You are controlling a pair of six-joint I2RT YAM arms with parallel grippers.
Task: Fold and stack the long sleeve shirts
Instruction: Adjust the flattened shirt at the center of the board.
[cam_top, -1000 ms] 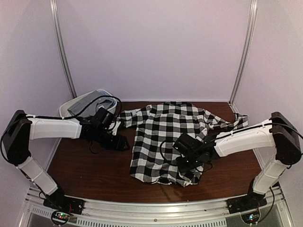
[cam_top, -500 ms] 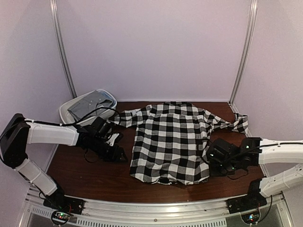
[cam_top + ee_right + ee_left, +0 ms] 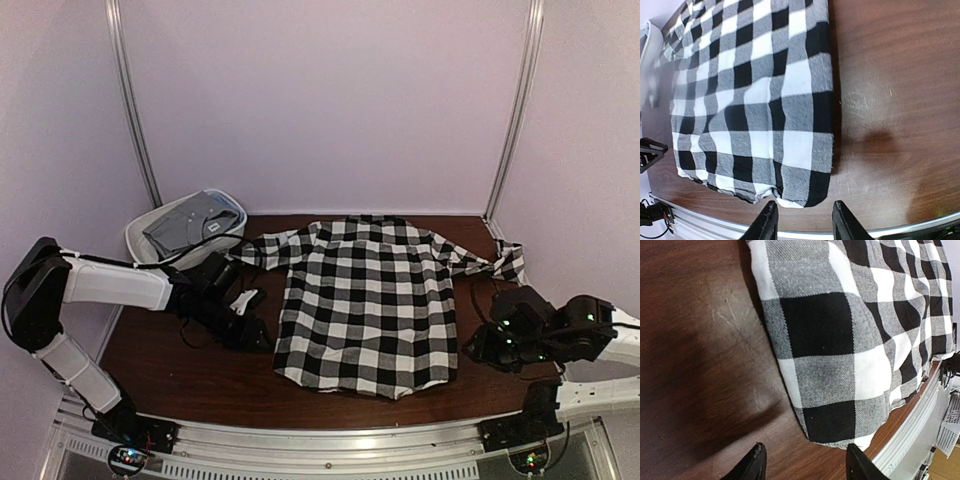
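The black-and-white checked long sleeve shirt (image 3: pixel 365 300) lies spread flat in the middle of the table, collar toward the back. A plain grey shirt (image 3: pixel 185 222) sits folded in the tub at back left. My left gripper (image 3: pixel 257 337) is low beside the checked shirt's near left corner. In the left wrist view it (image 3: pixel 805 462) is open, with the shirt (image 3: pixel 840 330) corner just ahead of the fingertips. My right gripper (image 3: pixel 480 348) is off the shirt's near right corner. In the right wrist view it (image 3: pixel 805 220) is open and empty, the shirt (image 3: pixel 750 100) hem lying just in front.
A white oval tub (image 3: pixel 140 235) stands at the back left corner. The shirt's right sleeve (image 3: pixel 505 260) bunches near the right wall post. A metal rail (image 3: pixel 330 440) runs along the table's near edge, close in front of both shirt corners.
My right gripper opened, let go of the shirt's near right hem and drew back to the right; that hem now lies flat. My left gripper moved nearer, toward the near left corner.
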